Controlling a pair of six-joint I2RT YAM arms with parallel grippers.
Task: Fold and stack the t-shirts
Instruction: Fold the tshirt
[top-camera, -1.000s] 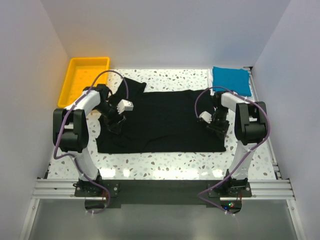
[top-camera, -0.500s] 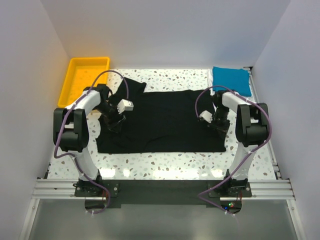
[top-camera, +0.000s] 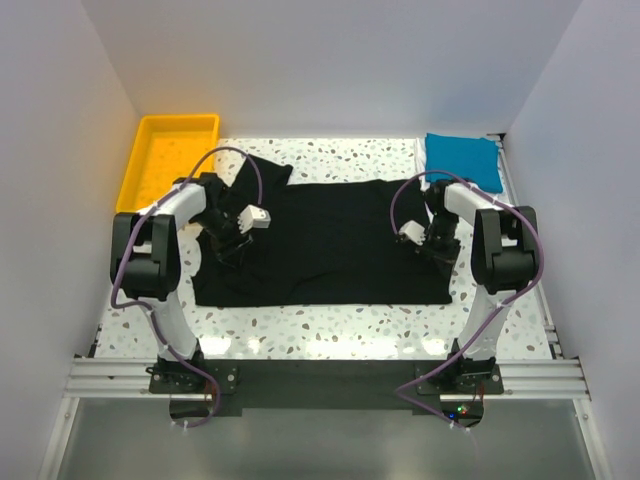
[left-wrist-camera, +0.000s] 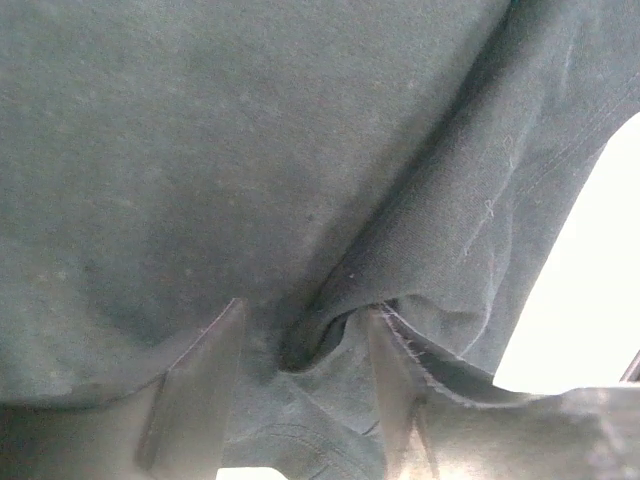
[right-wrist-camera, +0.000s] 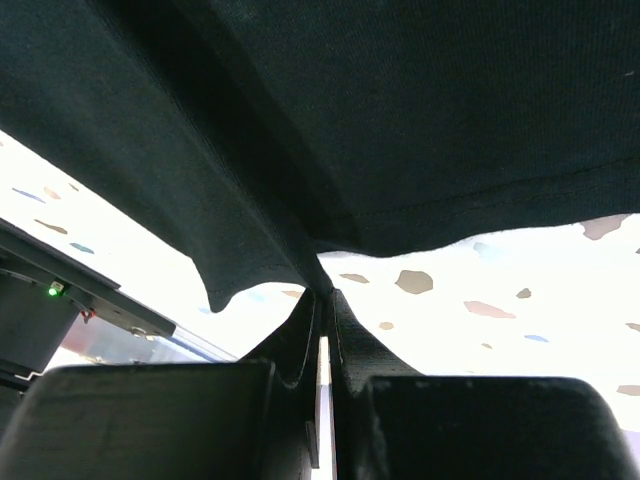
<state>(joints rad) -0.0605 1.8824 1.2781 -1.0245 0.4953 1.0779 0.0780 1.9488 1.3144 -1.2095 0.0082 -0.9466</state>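
Your left arm dips a touch since a second ago, while the right one barely shifts. The left gripper (top-camera: 228, 246) sits on the left sleeve area of the black t-shirt (top-camera: 330, 240), which lies spread flat across the middle of the table (top-camera: 330, 325). From the left wrist, a bunched ridge of cloth lies between its fingers (left-wrist-camera: 200, 385), which are still closing on the fold. On the right side, your right gripper (top-camera: 437, 250) is down at the shirt's right edge. Its wrist view shows the fingers (right-wrist-camera: 300, 345) pressed tight together, pinching the hem. A folded blue t-shirt (top-camera: 462, 160) rests at the far right corner, and a yellow bin (top-camera: 140, 165) stands far left.
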